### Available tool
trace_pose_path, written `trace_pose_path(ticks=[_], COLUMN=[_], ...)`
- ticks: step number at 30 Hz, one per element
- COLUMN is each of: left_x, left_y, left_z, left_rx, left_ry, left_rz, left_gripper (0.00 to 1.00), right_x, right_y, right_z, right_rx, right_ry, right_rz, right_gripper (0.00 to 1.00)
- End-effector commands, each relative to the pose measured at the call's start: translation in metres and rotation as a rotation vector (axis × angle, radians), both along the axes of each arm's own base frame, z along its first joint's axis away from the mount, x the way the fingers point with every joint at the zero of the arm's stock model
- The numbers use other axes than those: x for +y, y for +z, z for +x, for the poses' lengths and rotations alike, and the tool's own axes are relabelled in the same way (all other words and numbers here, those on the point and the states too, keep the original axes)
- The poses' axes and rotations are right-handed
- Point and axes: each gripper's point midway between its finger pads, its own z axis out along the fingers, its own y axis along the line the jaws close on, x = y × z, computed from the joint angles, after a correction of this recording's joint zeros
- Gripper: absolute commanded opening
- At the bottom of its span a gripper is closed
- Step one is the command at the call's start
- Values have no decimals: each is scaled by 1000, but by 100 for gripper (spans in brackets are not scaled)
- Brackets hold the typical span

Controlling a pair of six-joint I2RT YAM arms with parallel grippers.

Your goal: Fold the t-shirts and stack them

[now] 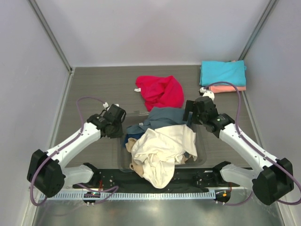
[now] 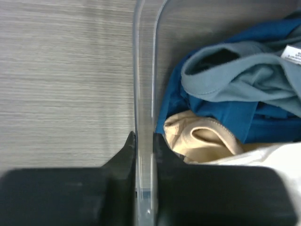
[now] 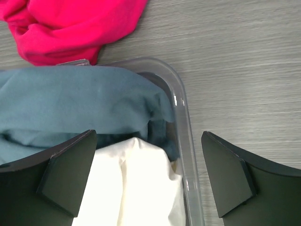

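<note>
2 are stacked: turquoise shirt [image 1: 223,73] on salmon shirt [image 1: 228,88]. Red shirt [image 1: 161,92], cream shirt [image 1: 162,148], blue shirt [image 1: 164,117] are left unfolded. L gripper [image 2: 143,143] is clamped on tub [image 2: 143,70]; R gripper [image 3: 148,150] is held open.

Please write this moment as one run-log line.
left gripper shut on tub | right gripper open over tub rim | cream shirt, slate blue shirt in tub | red shirt loose on table
</note>
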Motion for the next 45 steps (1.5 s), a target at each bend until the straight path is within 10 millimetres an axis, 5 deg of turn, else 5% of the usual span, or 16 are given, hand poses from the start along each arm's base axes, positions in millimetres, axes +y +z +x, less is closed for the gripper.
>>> trace_pose_path(ticks=[1, 6, 10, 16, 18, 19, 21, 28, 34, 41, 45], left_x=[14, 61, 133, 209, 212, 232, 238, 304, 339, 363, 380], left_y=[5, 43, 62, 72, 66, 64, 55, 29, 52, 37, 55], left_z=[14, 26, 28, 19, 21, 18, 21, 16, 26, 46, 72], left_rx=[-39, -104, -116, -135, -138, -161, -172, -305, -607, -664, -844], left_ry=[48, 143, 386, 729, 828, 934, 1050, 1536, 1697, 1871, 1886], left_rz=[80, 216, 242, 152, 35, -5, -130, -512, -586, -701, -653], left_gripper=[0, 0, 0, 0, 0, 0, 0, 0, 0, 0, 0], right_x=[10, 12, 14, 19, 20, 21, 25, 30, 30, 37, 45], right_y=[11, 18, 28, 32, 32, 31, 33, 38, 28, 12, 0], right_z=[-3, -9, -10, -11, -11, -10, -11, -16, -20, -13, -5], right_rx=[-40, -57, -81, -85, -81, -77, -74, -79, -57, -32, -10], right_ry=[-4, 6, 19, 43, 51, 55, 72, 109, 127, 162, 185], right_rz=[98, 136, 154, 172, 173, 173, 183, 207, 194, 177, 178], right_gripper=[99, 99, 99, 99, 99, 99, 99, 99, 99, 99, 99])
